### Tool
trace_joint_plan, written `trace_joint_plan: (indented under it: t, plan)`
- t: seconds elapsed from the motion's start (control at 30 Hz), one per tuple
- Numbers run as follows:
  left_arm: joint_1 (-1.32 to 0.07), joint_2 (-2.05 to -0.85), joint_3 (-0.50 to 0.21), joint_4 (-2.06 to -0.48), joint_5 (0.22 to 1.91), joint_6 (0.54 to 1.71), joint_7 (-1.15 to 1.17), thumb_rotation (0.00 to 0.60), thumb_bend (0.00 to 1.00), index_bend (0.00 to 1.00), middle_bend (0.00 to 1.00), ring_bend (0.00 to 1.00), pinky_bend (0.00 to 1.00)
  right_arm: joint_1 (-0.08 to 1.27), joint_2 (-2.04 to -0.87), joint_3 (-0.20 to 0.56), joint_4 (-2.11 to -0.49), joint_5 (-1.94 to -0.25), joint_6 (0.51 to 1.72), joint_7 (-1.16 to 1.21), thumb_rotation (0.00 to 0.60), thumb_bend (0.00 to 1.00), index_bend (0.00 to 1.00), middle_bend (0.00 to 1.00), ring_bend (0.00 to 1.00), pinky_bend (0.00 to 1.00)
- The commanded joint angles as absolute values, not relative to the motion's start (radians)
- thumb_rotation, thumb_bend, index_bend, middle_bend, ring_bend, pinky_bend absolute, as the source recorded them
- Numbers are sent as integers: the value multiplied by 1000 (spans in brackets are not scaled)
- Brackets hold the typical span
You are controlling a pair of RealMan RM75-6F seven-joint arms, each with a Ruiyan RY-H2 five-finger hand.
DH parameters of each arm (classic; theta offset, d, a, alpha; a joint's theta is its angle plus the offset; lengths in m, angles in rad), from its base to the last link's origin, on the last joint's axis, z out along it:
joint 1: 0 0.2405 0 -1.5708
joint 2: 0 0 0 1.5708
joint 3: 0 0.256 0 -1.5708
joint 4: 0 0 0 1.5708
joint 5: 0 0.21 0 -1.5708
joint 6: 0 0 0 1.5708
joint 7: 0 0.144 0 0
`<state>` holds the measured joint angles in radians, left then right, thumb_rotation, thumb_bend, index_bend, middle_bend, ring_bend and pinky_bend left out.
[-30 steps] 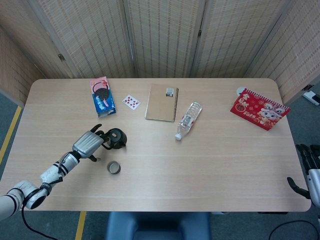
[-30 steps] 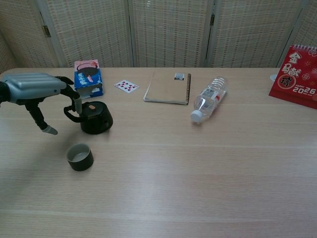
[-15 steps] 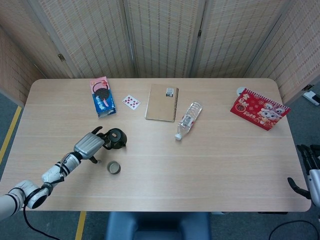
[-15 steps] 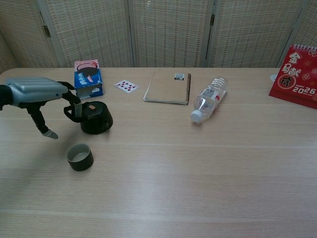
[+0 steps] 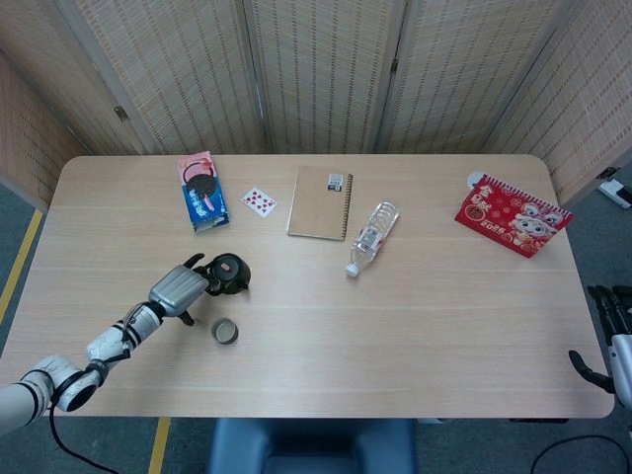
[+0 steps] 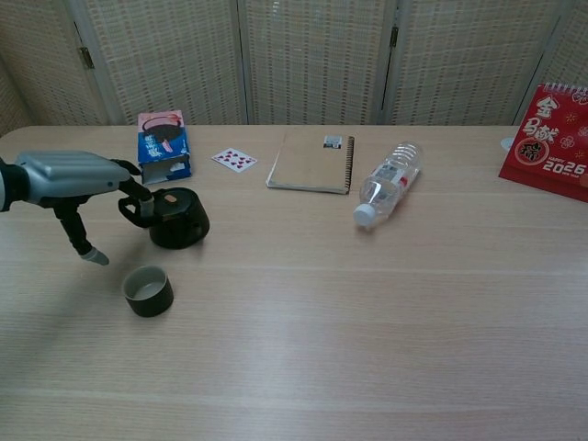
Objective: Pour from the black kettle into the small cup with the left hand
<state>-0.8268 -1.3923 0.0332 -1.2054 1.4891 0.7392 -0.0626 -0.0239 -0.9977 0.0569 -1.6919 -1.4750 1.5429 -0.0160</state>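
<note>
The wooden surface [image 5: 444, 326] bore a kettle [image 5: 230, 274], cup [image 5: 225, 331], notebook [image 5: 320, 202], bottle [image 5: 371, 237], calendar [image 5: 512, 214], cookie box [image 5: 201, 191] and card [image 5: 259, 200].

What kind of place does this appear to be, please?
Probably a robot test room: a plain table boxed in by woven screens, with odd props laid out, such as a kettle and calendar.

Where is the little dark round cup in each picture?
Head view: the little dark round cup sits lower left on the table, just below the black kettle.
Chest view: the cup is left of centre, in front of the kettle.
Shared landmark: the kettle.
</note>
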Motion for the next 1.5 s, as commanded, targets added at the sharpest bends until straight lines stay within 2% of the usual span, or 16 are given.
trace_joint_plan:
  t: [0.03, 0.33, 0.93, 1.07, 1.5]
  plan:
    - [-830, -1394, 34, -1205, 1484, 725, -64, 600, 166, 405, 426, 286, 0, -25, -998, 57, -1692, -1474, 1543, -15, 600, 290, 22, 121, 251, 0]
    - [-836, -1383, 40, -1216, 1466, 685, -59, 600, 166, 430, 455, 309, 0, -25, -999, 57, -1689, -1469, 1540, -13, 600, 290, 22, 121, 251, 0]
    - [-824, -1386, 77, -1175, 1508, 679, -110, 600, 165, 472, 493, 336, 0, -27, -1000, 59, -1695, -1466, 1542, -18, 600, 290, 22, 121, 249, 0]
    - [-821, -1391, 83, -1165, 1526, 694, -126, 600, 164, 517, 523, 362, 0, -29, -999, 60, -1697, -1469, 1547, -19, 600, 290, 22, 121, 250, 0]
    - [-822, -1418, 97, -1133, 1565, 717, -155, 600, 165, 695, 709, 525, 0, -29, -1000, 63, -1692, -1465, 1547, -14, 600, 290, 22, 121, 250, 0]
